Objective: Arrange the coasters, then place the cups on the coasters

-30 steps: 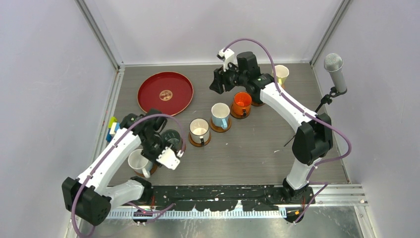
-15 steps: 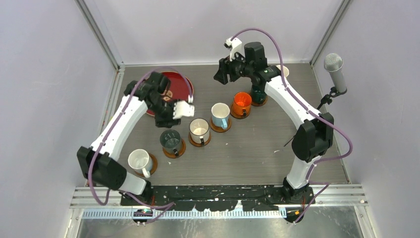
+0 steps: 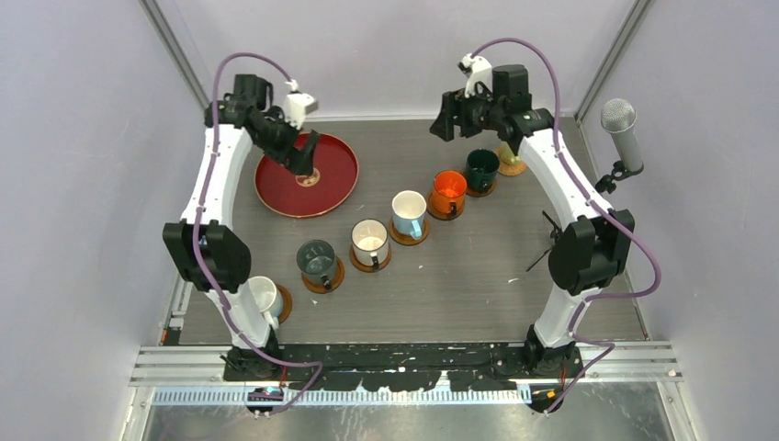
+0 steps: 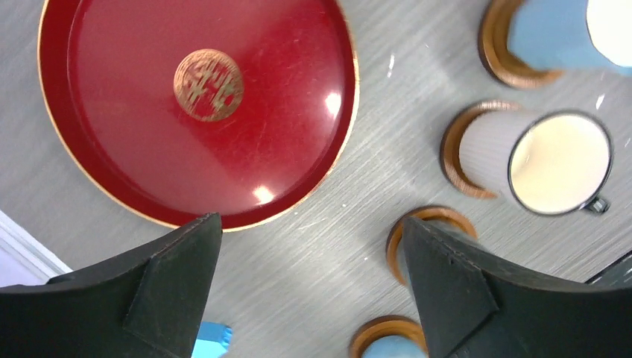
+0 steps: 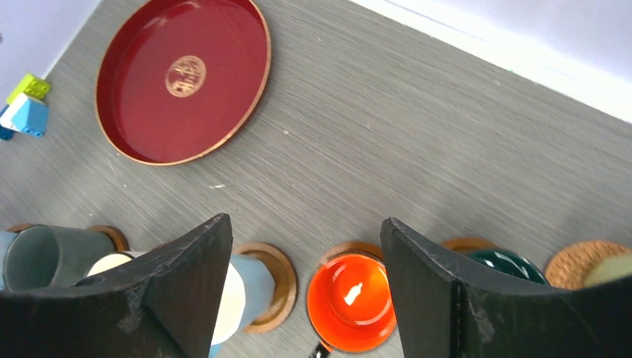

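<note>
Several cups stand in a diagonal row, each on a brown coaster: white [image 3: 261, 296], dark grey-green [image 3: 317, 260], cream [image 3: 369, 238], light blue [image 3: 408, 210], orange [image 3: 449, 188] and dark teal [image 3: 480, 167]. A pale yellow cup [image 3: 508, 151] on a woven coaster [image 3: 515, 168] is mostly hidden by my right arm. My left gripper [image 3: 303, 158] hangs open and empty above the red tray [image 3: 335, 184]. My right gripper [image 3: 446, 123] is open and empty, high behind the orange cup [image 5: 350, 302]. The cream cup [image 4: 559, 160] and the light blue cup [image 4: 555, 33] show in the left wrist view.
The large red round tray [image 4: 201, 104] with a gold emblem lies at the back left. Small coloured blocks [image 5: 26, 104] sit by the left wall. A microphone [image 3: 623, 133] on a stand is at the right edge. Grey walls close the back and sides.
My left arm left the grey-green cup on its coaster, swung back over the red tray and opened wide. My right arm rose and moved back right, uncovering the teal cup, its jaws spreading wider.
</note>
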Available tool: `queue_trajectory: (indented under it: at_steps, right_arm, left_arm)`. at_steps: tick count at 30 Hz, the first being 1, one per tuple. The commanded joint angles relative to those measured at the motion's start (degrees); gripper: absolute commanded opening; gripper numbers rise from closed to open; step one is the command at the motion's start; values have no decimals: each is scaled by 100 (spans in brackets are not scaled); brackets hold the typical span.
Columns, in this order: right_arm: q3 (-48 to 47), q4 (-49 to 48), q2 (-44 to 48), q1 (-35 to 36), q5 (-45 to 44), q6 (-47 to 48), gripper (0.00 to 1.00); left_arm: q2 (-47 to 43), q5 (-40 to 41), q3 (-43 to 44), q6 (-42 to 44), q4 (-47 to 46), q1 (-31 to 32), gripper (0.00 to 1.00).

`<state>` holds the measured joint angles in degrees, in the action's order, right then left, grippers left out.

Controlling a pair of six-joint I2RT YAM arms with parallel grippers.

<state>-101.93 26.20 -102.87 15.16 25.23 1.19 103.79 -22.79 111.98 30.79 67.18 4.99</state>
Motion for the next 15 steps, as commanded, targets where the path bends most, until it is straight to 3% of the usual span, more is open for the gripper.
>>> queue_trajectory:
  at_steps: [1, 7, 15]
  right_arm:
    - [-107, 398, 278, -255, -71, -83, 77]
    - [589, 659, 669, -470, -295, -8, 78]
    - [1910, 619, 1494, -495, -401, 31, 78]
  left_arm:
    - [46, -295, 334, -1535, -328, -628, 95]
    - [115, -615, 256, -2068, -11, -1409, 99]
    - [-884, -105, -1209, -2283, -490, -1762, 100]
